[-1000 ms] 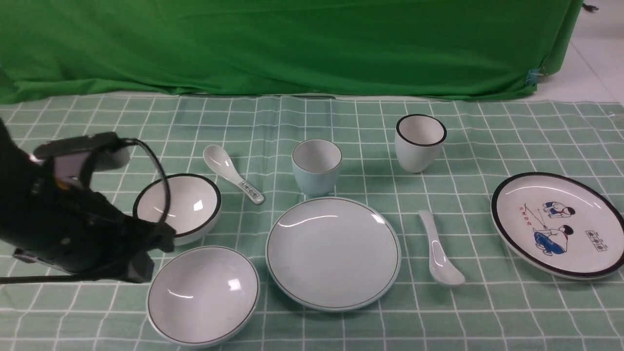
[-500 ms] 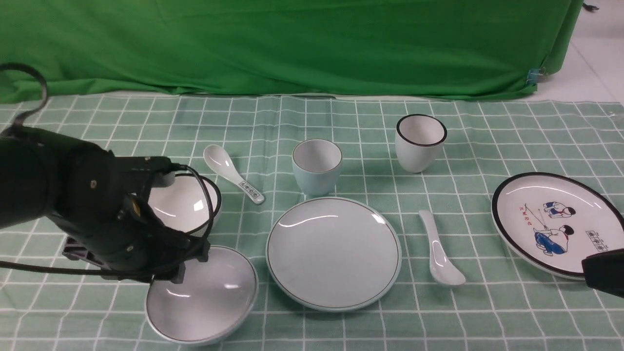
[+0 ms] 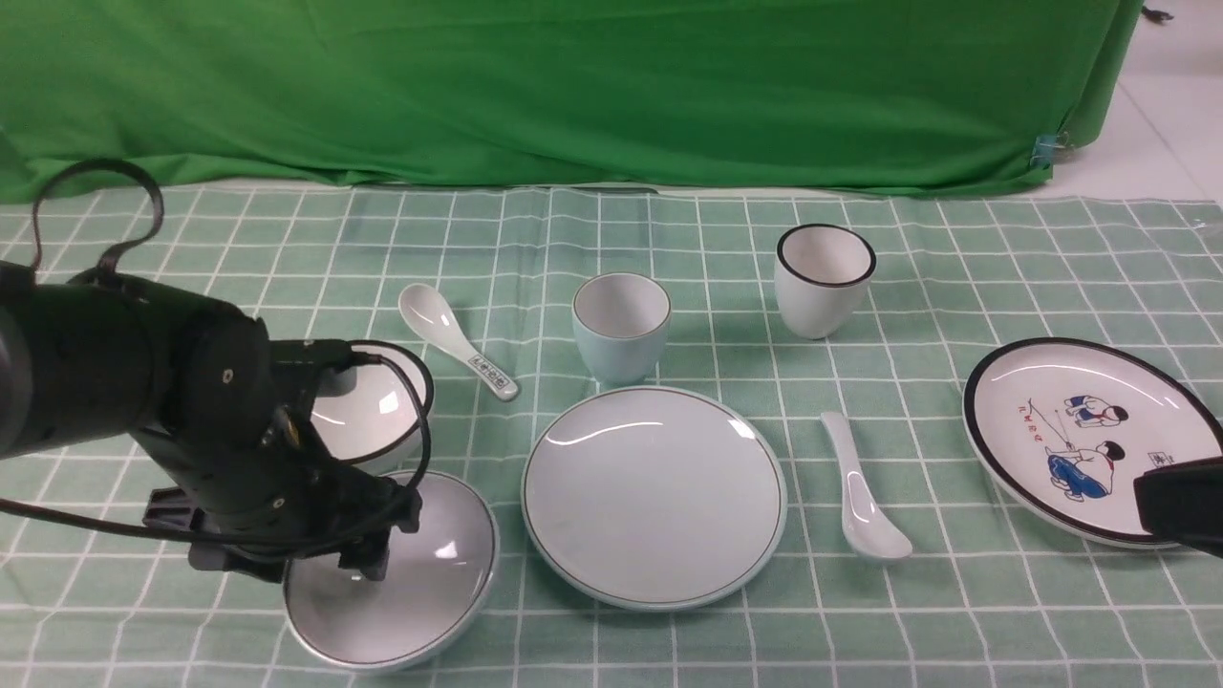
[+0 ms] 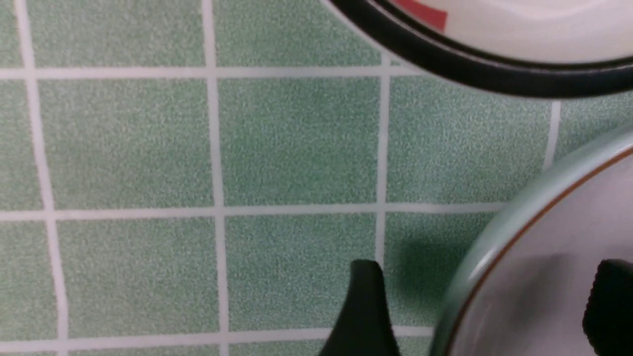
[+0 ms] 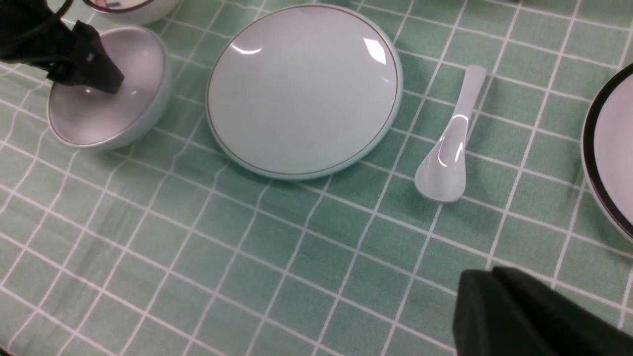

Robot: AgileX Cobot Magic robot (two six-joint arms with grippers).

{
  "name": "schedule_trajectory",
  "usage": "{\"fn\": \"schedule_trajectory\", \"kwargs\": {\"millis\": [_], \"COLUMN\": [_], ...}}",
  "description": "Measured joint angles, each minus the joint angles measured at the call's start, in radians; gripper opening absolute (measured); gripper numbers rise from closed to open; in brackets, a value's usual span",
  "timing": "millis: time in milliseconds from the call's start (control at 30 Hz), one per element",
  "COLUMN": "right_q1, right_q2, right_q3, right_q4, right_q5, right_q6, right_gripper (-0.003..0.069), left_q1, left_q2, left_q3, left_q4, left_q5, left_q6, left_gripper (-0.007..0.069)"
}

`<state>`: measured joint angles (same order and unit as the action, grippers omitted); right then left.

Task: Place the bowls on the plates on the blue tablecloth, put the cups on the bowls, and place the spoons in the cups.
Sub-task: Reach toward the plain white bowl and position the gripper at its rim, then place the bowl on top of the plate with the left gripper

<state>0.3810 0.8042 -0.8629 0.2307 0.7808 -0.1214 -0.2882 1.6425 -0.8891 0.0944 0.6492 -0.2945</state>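
My left gripper [image 3: 334, 564] is open and straddles the near-left rim of the pale blue bowl [image 3: 420, 583]. One finger [image 4: 366, 306] is outside over the cloth, the other [image 4: 608, 306] inside the bowl, which looks tipped. The black-rimmed white bowl [image 3: 373, 406] sits just behind. A pale blue plate [image 3: 654, 497] lies mid-table and the cartoon plate [image 3: 1080, 430] at the right. A pale blue cup [image 3: 621, 325] and a white cup [image 3: 824, 277] stand behind. The patterned spoon [image 3: 454, 334] and plain spoon [image 3: 860, 497] lie on the blue tablecloth [image 3: 955, 621]. My right gripper [image 3: 1147, 497] is shut and empty beside the cartoon plate.
A bright green backdrop cloth [image 3: 573, 96] hangs along the far edge of the table. The left arm's black cable [image 3: 96, 191] loops above the cloth at the far left. White floor [image 3: 1175, 124] shows past the back right corner.
My left gripper has opened and moved right and down onto the pale blue bowl's rim; the bowl has shifted and tipped. My right gripper has come into the front view at the right edge.
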Motion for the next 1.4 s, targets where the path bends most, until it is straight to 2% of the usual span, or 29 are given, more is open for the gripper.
{"fn": "schedule_trajectory", "kwargs": {"millis": [67,167,200,267,300,333,400,533,567,633,667,800,1100,1400], "right_q1": [0.0,0.0,0.0,0.0,0.0,0.0,0.0,0.0,0.0,0.0,0.0,0.0,0.0,0.0], "right_q2": [0.0,0.0,0.0,0.0,0.0,0.0,0.0,0.0,0.0,0.0,0.0,0.0,0.0,0.0], "right_q3": [0.0,0.0,0.0,0.0,0.0,0.0,0.0,0.0,0.0,0.0,0.0,0.0,0.0,0.0], "right_q4": [0.0,0.0,0.0,0.0,0.0,0.0,0.0,0.0,0.0,0.0,0.0,0.0,0.0,0.0], "right_q5": [0.0,0.0,0.0,-0.002,-0.002,-0.004,-0.004,-0.004,-0.004,-0.004,-0.004,-0.004,-0.004,-0.004], "right_q6": [0.0,0.0,0.0,0.0,0.0,0.0,0.0,0.0,0.0,0.0,0.0,0.0,0.0,0.0], "right_gripper": [0.0051,0.0055,0.0056,0.0062,0.0063,0.0065,0.0067,0.0069,0.0069,0.0069,0.0069,0.0069,0.0074,0.0083], "left_q1": [0.0,0.0,0.0,0.0,0.0,0.0,0.0,-0.001,-0.001,-0.001,-0.007,-0.045,-0.17,-0.18], "left_q2": [-0.001,-0.002,-0.002,-0.003,-0.004,-0.014,-0.034,-0.102,-0.148,-0.18,-0.206,-0.173,0.145,0.248], "left_q3": [0.0,0.0,0.0,0.0,0.0,-0.006,-0.022,-0.05,-0.067,-0.081,-0.11,-0.192,-0.342,-0.4], "left_q4": [-0.015,-0.064,-0.071,-0.094,-0.094,-0.108,-0.119,-0.148,-0.187,-0.229,-0.314,-0.4,-0.401,-0.388], "left_q5": [-0.001,0.002,0.007,0.017,0.023,0.032,0.063,0.144,0.146,0.127,0.082,0.045,0.007,-0.012], "left_q6": [0.006,0.039,0.049,0.084,0.087,0.097,0.11,0.148,0.171,0.199,0.239,0.295,0.284,0.259], "left_gripper": [0.0491,0.0356,0.0305,0.0138,0.0125,0.0074,0.0043,0.0027,0.0027,0.0027,0.0027,0.0027,0.0027,0.0028]}}
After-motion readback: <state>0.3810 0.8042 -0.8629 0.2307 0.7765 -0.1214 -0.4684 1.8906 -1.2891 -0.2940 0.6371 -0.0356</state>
